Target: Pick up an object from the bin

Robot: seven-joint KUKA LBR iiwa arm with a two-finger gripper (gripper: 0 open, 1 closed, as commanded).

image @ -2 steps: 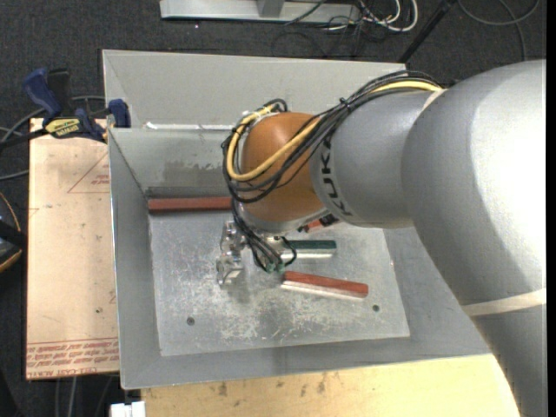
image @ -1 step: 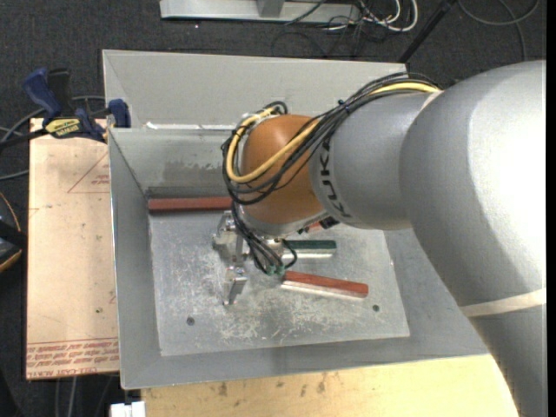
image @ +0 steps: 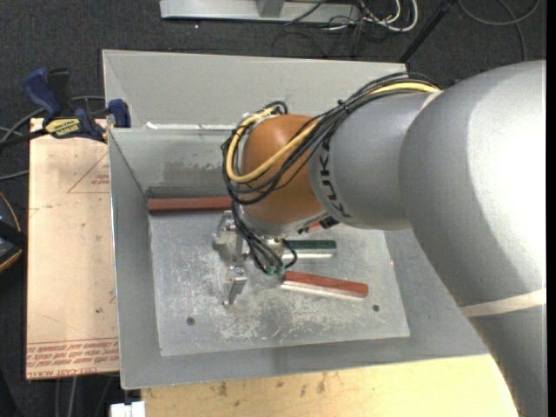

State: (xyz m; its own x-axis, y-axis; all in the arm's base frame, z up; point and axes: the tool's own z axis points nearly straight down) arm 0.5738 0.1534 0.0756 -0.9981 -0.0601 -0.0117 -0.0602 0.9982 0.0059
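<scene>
Grey metal bin (image: 130, 259) on a dark floor, seen from above, with three long things on its scratched bottom. One reddish-brown bar (image: 187, 204) lies along the back wall, its right end hidden behind the orange cover (image: 278, 172). One dark green bar (image: 314, 247) is mostly covered by the wrist. One red-and-white stick (image: 323, 287) lies in full view. Lettering on the arm (image: 382, 163) seems to read KUKA. The tool (image: 233, 292) hangs over bare bottom just left of the stick; whether it is spread or pressed together, I cannot tell.
</scene>
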